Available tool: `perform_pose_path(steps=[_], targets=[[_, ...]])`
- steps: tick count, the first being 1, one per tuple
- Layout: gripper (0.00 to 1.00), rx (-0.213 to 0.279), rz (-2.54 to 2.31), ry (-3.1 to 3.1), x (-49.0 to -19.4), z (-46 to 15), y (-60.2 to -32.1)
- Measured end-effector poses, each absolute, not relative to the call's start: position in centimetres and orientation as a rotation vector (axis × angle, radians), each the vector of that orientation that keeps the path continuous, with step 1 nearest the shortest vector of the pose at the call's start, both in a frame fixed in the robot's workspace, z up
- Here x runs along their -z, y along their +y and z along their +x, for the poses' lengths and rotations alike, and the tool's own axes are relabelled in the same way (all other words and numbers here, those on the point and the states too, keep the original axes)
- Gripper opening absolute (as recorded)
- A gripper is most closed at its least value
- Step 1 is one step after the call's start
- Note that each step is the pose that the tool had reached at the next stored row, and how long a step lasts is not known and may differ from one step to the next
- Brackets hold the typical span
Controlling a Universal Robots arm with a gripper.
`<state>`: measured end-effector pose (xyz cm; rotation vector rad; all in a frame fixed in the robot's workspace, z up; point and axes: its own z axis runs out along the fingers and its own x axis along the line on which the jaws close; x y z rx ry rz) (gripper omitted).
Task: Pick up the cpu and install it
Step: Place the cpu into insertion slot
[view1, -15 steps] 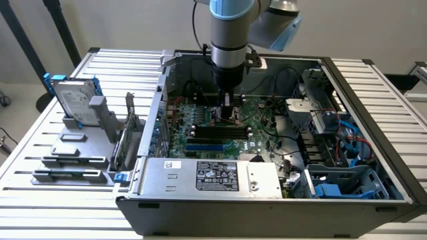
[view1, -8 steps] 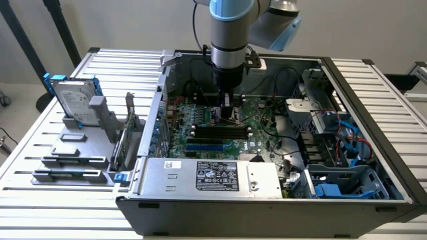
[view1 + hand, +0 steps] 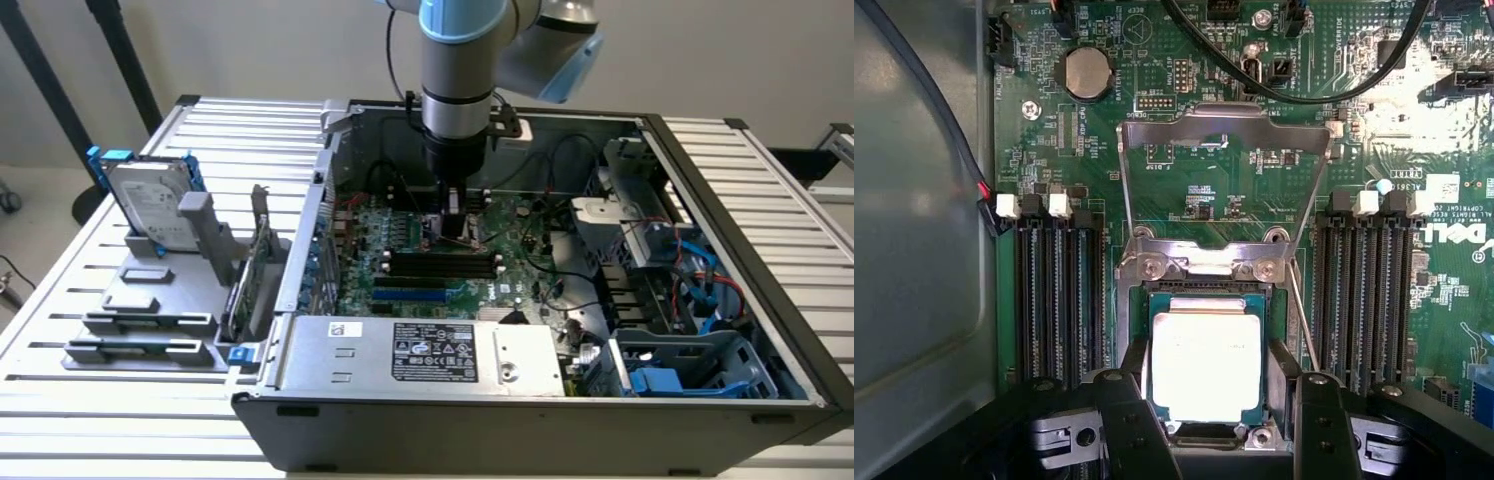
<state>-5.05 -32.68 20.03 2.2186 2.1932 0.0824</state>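
Tool (image 3: 1216,388), spread wide, straddles the cpu (image 3: 1206,362) lying flat, shiny top upward.

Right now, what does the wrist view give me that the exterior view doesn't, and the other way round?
Wrist view: the cpu lying flat in the socket, the gripper close over it, the metal retention frame swung open, a coin battery.
Exterior view: the arm reaching down into the open computer case, and the hard drive standing upright on grey holder blocks outside it, on the exterior view's left.
Both: the green motherboard and its black memory slots.
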Motion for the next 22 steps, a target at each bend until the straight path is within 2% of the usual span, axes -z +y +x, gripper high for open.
perform_pose_path(steps=[22], targets=[[0.55, -0.072, 2.218, 2.184, -19.81, -4.99, -32.52]])
